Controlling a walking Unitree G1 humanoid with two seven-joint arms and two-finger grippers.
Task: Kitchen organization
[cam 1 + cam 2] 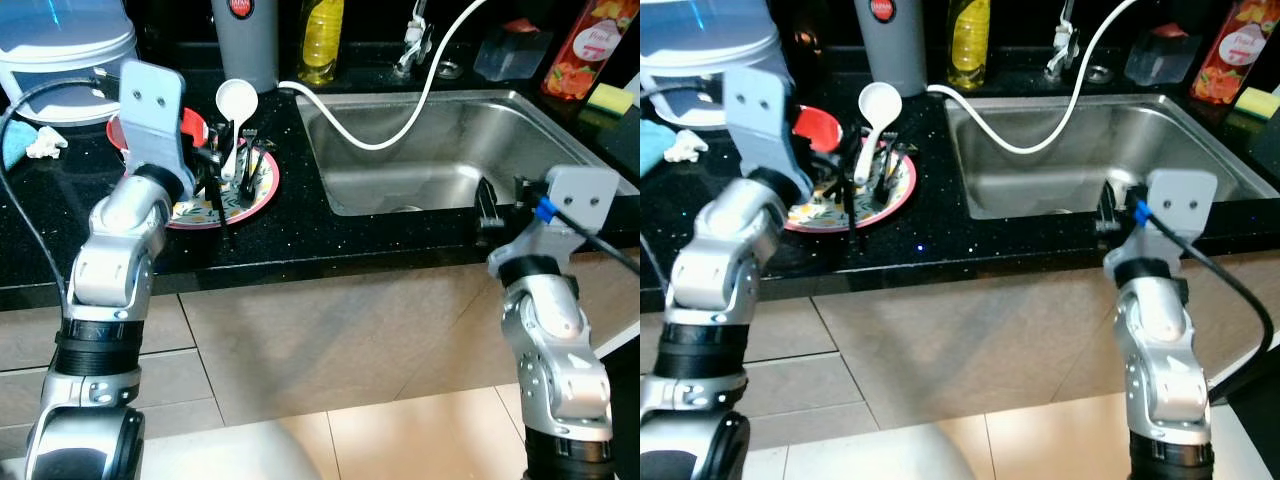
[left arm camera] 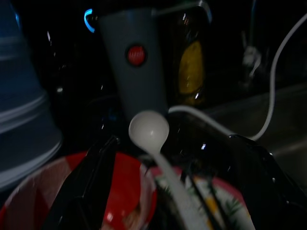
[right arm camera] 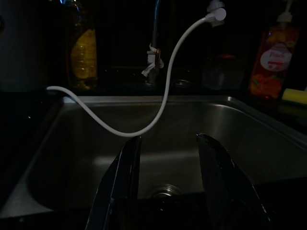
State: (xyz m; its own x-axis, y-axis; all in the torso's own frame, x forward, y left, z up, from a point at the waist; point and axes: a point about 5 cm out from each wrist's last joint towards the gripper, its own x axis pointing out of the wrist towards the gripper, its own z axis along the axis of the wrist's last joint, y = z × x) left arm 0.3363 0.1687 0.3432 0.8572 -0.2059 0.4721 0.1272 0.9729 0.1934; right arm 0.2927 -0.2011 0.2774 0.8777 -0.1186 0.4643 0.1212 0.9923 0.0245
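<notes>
The stainless steel sink (image 1: 440, 150) set in the black speckled counter served as the landmark. Well to the left of the sink, a round floral-patterned plate (image 1: 255, 190) lay on the counter, with a red bowl (image 1: 190, 125) touching its far-left side and dark cutlery lying across it. A white plastic ladle-shaped spoon (image 1: 236, 105) rose from the plate, bowl end up, towards a tall grey cylindrical canister (image 1: 245, 40) standing behind it.

The left gripper (image 1: 215, 165) hovered low over the plate, its black fingers (image 2: 91, 177) spread open on either side of the spoon's handle and not yet gripping it. The right gripper (image 3: 165, 187) was moving at the sink's front edge, fingers apart and empty, pointing at the drain. A white hose (image 1: 400, 110) looped over the sink to the counter by the grey canister.

The step in hand seemed to be picking the white spoon off the plate. The next move would call for the left fingers closing squarely on the thin handle, then lifting straight up so the cutlery beside it was not dragged along.
</notes>
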